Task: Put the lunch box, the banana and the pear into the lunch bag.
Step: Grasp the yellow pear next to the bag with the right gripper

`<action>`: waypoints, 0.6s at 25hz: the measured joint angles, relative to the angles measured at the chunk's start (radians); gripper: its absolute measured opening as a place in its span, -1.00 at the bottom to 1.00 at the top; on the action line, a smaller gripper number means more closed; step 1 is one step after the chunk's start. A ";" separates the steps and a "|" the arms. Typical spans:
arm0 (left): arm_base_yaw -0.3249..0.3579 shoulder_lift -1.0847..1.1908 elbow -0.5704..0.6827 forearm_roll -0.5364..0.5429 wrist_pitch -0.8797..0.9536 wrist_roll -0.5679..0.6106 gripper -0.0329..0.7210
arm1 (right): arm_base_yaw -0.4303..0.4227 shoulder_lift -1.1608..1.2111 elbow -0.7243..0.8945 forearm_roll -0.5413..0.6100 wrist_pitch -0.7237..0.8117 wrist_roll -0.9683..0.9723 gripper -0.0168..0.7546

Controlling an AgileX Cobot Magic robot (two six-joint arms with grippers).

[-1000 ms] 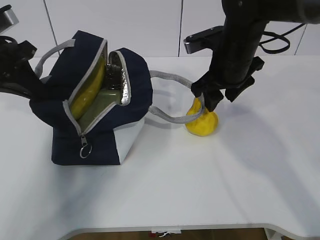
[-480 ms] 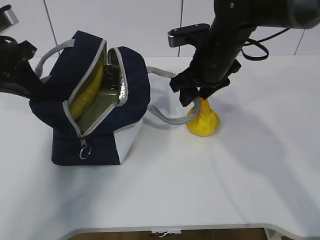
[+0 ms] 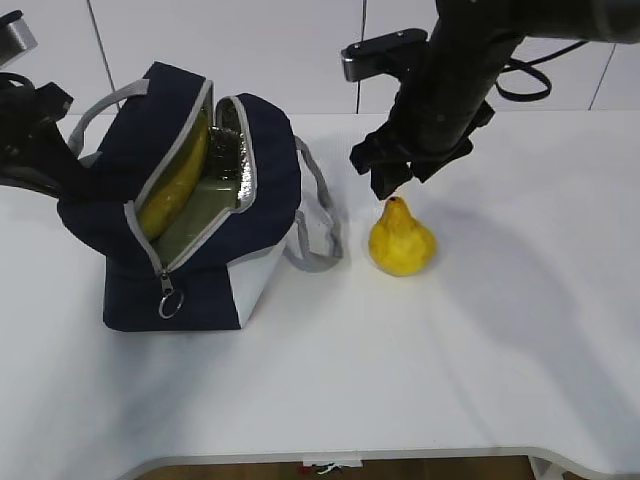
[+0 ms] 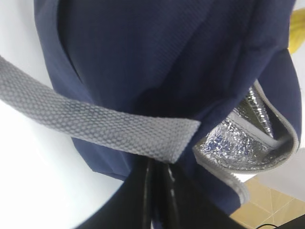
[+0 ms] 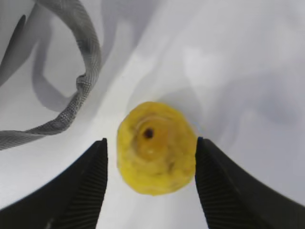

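Observation:
The navy lunch bag stands open at the left. Inside it the banana leans against the lunch box's green lid. My left gripper is shut on the lunch bag's navy fabric just under a grey handle. The yellow pear stands upright on the table to the right of the bag. My right gripper hovers just above its stem, open. In the right wrist view the pear sits between the fingers of that gripper, untouched.
A grey handle loop hangs beside the bag, just left of the pear, and shows as a strap in the right wrist view. The zipper's ring pull dangles at the bag's front. White table extends right and forward.
The grey handle, earlier stretched out to the pear under my right gripper, has fallen back beside the bag. My right gripper shifted left, then settled centred above the pear. The left arm kept still.

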 joint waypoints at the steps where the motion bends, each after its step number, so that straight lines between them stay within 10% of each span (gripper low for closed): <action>1: 0.000 0.000 0.000 0.000 0.000 0.000 -0.93 | 0.000 -0.009 0.000 -0.011 0.005 0.002 0.26; 15: 0.000 0.000 0.000 0.002 0.000 0.000 -0.93 | 0.000 0.029 0.000 -0.031 0.022 0.013 0.26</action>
